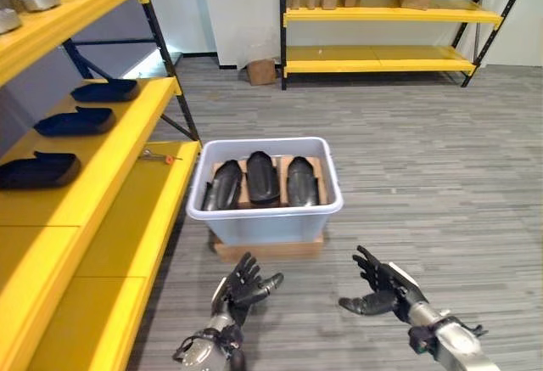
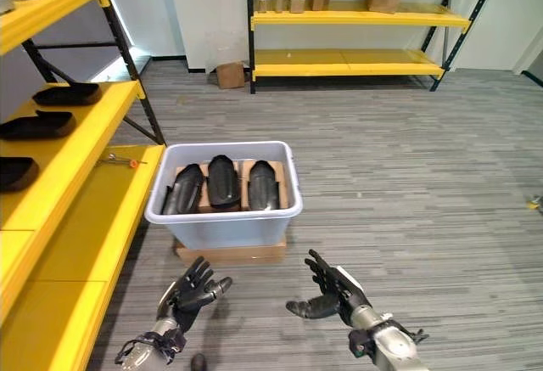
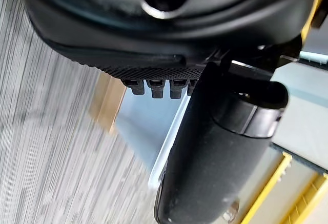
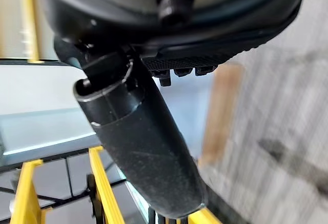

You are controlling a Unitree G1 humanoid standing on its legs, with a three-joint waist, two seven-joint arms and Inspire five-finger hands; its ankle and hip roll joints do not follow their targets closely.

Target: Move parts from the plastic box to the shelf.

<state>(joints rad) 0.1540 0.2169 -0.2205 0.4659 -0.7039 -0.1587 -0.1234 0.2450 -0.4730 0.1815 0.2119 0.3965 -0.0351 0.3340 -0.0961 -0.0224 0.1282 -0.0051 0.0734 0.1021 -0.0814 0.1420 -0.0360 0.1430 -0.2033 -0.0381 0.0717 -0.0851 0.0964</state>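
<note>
Both hands hold nothing: the left hand (image 1: pixel 244 284) has its fingers spread and loosely bent, and the right hand (image 1: pixel 379 288) is open too, palm turned inward with the thumb out. They hang above the floor just short of the plastic box (image 1: pixel 265 218), well apart from the three dark parts (image 1: pixel 262 177) lying side by side inside it. The likely trouble is a slip: the parts look smooth and curved and sit tightly together, so fingers may catch a neighbour or the box wall. The shelf (image 1: pixel 127 176) stands to the left, some parts already on it.
</note>
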